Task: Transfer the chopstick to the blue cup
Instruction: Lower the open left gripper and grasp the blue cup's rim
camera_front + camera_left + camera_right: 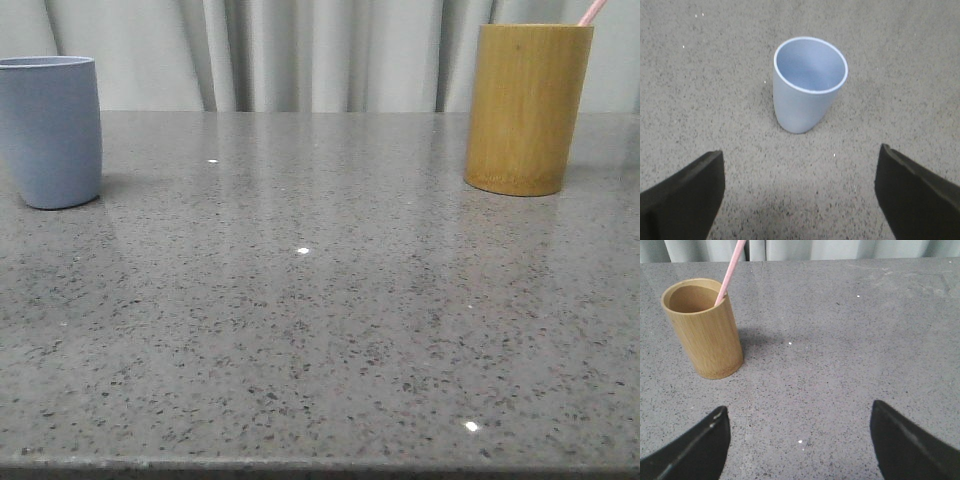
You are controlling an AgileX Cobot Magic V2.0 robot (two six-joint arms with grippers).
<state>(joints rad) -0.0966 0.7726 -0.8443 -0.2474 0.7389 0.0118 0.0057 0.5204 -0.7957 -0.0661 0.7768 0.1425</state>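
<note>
The pale grey-blue cup (48, 130) stands upright at the table's far left; in the left wrist view the cup (807, 85) is empty. A pale pink chopstick (592, 11) pokes out of the yellow-brown bamboo cylinder (526, 107) at the far right; in the right wrist view the chopstick (730, 271) leans inside the cylinder (705, 330). My left gripper (801, 165) is open and empty, short of the blue cup. My right gripper (799, 412) is open and empty, short of the bamboo cylinder and off to one side. Neither gripper shows in the front view.
The grey speckled stone table (320, 300) runs to a front edge at the bottom of the front view. A pale curtain (300, 50) hangs behind the table's back edge.
</note>
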